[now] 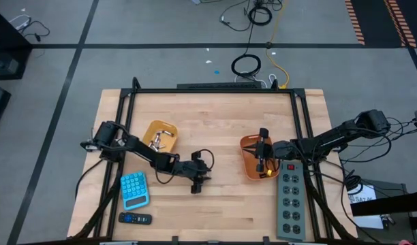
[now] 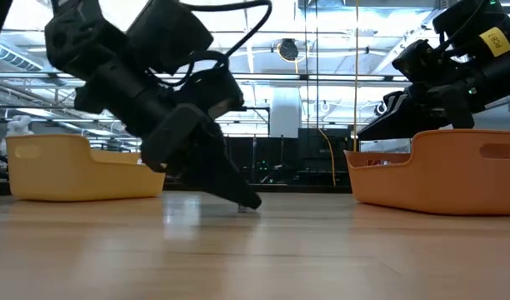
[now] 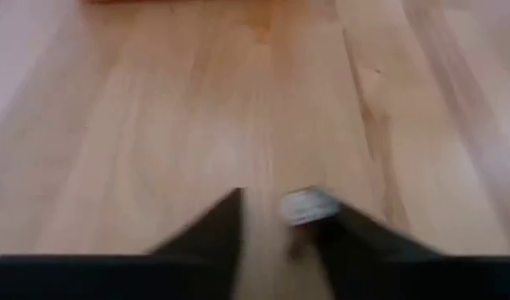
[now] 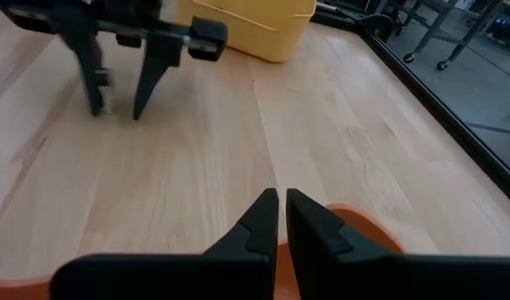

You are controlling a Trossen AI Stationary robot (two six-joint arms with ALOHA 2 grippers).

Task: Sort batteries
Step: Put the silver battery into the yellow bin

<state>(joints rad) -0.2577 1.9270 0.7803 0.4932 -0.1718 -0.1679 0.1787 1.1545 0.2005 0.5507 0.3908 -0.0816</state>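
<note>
we look down on a wooden table [image 1: 215, 129] with two dark arms reaching inward. the left gripper [image 1: 195, 185] sits low over the bare wood near the table's middle, fingertips pointing down at the surface. in the left wrist view we see a small silvery battery [image 3: 307, 205] lying on the wood between its two dark fingers [image 3: 213, 229], close against one of them; the jaws stand apart with a gap on the other side, so we cannot tell whether they grip it. the right wrist view shows the same gripper [image 4: 115, 104] from across the table, its fingers spread, with a small light object beside one fingertip. in the low view its tips [image 2: 248, 202] meet the tabletop.

the right gripper [image 1: 262, 163] hovers over the orange tray [image 1: 247, 158] at the table's right side; in its own wrist view the fingers [image 4: 259, 218] are nearly together, with only a thin slit between them and nothing held, above the tray's rim [image 4: 363, 227]. a yellow tray [image 1: 159, 134] stands at the left side behind the left arm, with something pale inside that we cannot make out. a blue calculator [image 1: 134, 188] and a black remote [image 1: 135, 218] lie near the front left corner, and a grey power strip [image 1: 291, 204] lies along the right edge, just beside the orange tray.
</note>
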